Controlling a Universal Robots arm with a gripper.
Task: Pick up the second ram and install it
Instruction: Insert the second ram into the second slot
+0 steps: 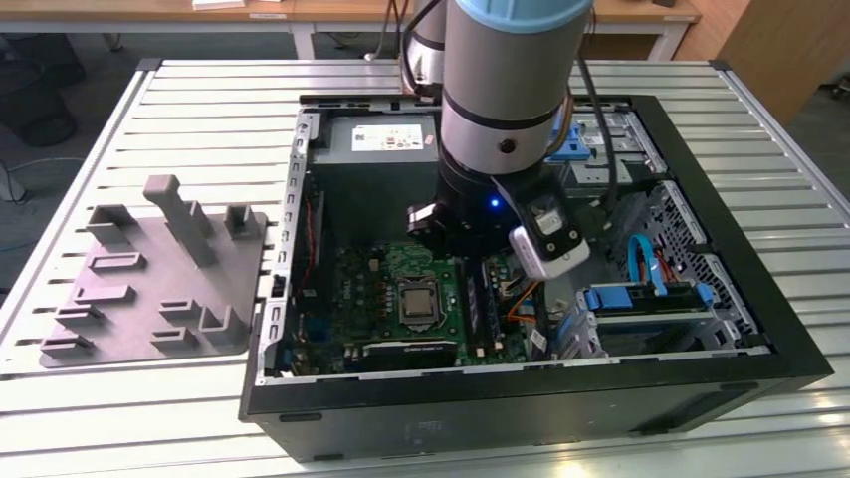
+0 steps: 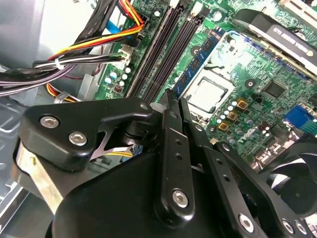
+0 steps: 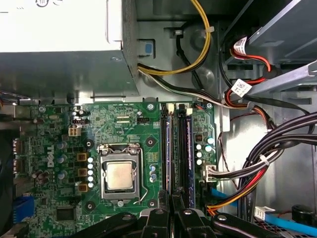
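A white label (image 1: 394, 137) sits on the power supply (image 1: 338, 134), its print too small to read. The cable tags (image 3: 240, 88) seem to carry tiny lettering, likewise unreadable.

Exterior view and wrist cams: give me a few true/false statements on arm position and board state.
1. The arm reaches into the open computer case. True.
2. A cooler covers the CPU. False: its metal lid is bare.
3. The grey fixture plate lies on the table, at the exterior view's left of the case. True.
4. The gripper is above the fixture plate. False: it is over the motherboard, at the memory slots.
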